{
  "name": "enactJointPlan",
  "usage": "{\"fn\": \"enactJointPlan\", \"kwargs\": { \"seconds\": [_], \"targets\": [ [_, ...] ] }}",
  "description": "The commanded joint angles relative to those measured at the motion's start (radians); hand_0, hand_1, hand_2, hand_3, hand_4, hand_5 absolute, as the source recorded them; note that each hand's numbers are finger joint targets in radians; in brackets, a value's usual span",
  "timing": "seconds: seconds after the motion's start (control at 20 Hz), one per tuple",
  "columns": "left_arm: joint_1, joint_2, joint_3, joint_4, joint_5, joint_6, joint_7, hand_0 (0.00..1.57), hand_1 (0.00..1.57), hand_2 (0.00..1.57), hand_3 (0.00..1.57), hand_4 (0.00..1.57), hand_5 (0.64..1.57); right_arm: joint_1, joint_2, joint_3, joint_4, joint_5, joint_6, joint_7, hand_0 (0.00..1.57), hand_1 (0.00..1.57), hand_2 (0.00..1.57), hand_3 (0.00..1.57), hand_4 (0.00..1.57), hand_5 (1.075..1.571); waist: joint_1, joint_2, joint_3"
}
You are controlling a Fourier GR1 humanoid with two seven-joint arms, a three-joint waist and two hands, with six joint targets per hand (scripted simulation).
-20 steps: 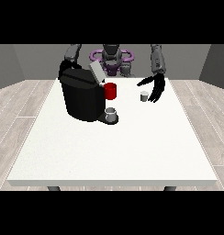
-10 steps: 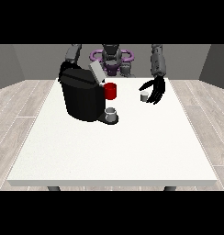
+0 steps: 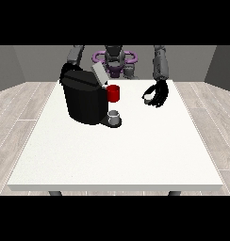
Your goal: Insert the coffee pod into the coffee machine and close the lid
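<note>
Going left to right across the white table (image 3: pixel 117 155): the big black coffee machine (image 3: pixel 84 101) sits on the left half, toward the robot's side. Its lid (image 3: pixel 99 74) is up, a light grey flap tilted back at the top right corner of the machine. The arm at the view's left comes down behind the machine, and the hand on that side is hidden by the machine's body, so there's no telling whether it's open or closed.

Stuck on the right side of the machine there's a red part (image 3: pixel 114 93), can't really say what's in it from this angle. Just below that, on the machine's little base, stands a small grey cup (image 3: pixel 115 115), upright. Whether it has anything in it can't be made out.

Further right, well apart from the machine, is the hand at the view's right (image 3: pixel 157 94). Its black fingers are curled round the coffee pod (image 3: pixel 148 98), a small pale thing sitting at the left side of the hand. The pod is still standing on the table, on the far right part of it, so it's not in the machine.

Behind everything, the robot's torso (image 3: pixel 114 59) shows at the top middle.
</note>
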Motion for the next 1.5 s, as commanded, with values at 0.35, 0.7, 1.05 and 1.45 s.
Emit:
{"fn": "enactJointPlan", "kwargs": {
  "seconds": [0.35,0.7,1.05,1.45],
  "targets": [
    [-0.081,0.013,-0.017,0.083,-0.105,0.054,-0.012,1.17,1.17,1.29,1.18,0.41,1.571,-0.03,0.019,0.015,0.015,0.003,-0.037,-0.019,0.0,0.0,0.0,0.0,0.4,1.571,-0.017,0.031,-0.0007],
    [-0.119,-0.002,-0.045,-0.011,-0.081,-0.092,-0.068,1.45,1.45,1.45,1.39,0.62,1.571,-0.013,-0.014,-0.048,0.109,-0.048,-0.007,0.003,0.0,0.0,0.0,0.0,0.46,1.571,0.031,-0.07,-0.0001],
    [-0.194,0.007,-0.049,-0.075,-0.072,-0.22,-0.021,1.26,1.26,1.32,1.3,0.53,1.571,0.013,-0.024,-0.043,0.156,-0.043,0.015,-0.024,0.0,0.0,0.0,0.0,0.44,1.571,0.041,-0.127,0.0],
    [-0.311,0.067,0.034,-0.019,-0.07,-0.182,-0.027,1.23,1.23,1.32,1.29,0.57,1.571,-0.025,0.001,0.021,0.039,-0.044,0.05,-0.018,0.0,0.0,0.0,0.0,0.48,1.571,-0.081,-0.011,-0.0006]
  ]
}}
